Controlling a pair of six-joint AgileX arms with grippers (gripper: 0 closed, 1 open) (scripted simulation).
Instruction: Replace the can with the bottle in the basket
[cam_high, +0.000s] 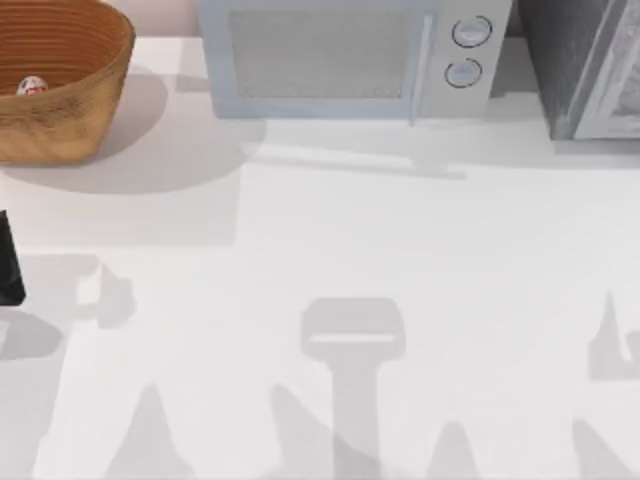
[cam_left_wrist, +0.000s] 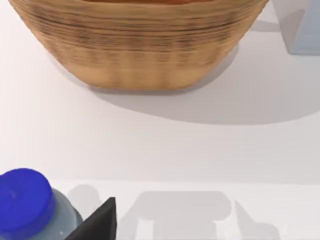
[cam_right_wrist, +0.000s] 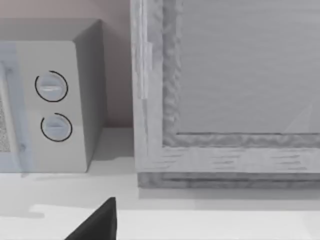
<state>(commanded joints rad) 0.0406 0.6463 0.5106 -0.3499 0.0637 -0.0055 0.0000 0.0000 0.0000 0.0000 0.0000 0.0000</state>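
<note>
Can (cam_high: 31, 86): lies inside the basket, at the top view's far left; its white side with red markings peeks over the rim, so it is not yet taken out.
Basket (cam_high: 70, 120): stands at the back left corner of the surface; the left wrist view faces its woven outer wall (cam_left_wrist: 140, 55) from close by.
Bottle (cam_left_wrist: 27, 205): blue cap and clear shoulder show in the left wrist view, just beside a dark finger (cam_left_wrist: 97, 222) of the left arm; it sits on the near side of the basket, apart from it.
Left gripper (cam_high: 8, 262): a dark part shows at the left edge of the top view, in front of the basket; whether the fingers are wide, narrow or closed on the bottle, I cannot tell.
Right gripper (cam_right_wrist: 95, 222): one dark finger is in view, facing the microwave (cam_high: 340, 55) and a grey framed cabinet (cam_right_wrist: 225, 90) at the back right; finger state cannot be told, and the arm looks idle.
Progress: judged as early. Nothing is swapped.
Left to do: lift the can out, set it on the surface, then put the bottle in the basket.
</note>
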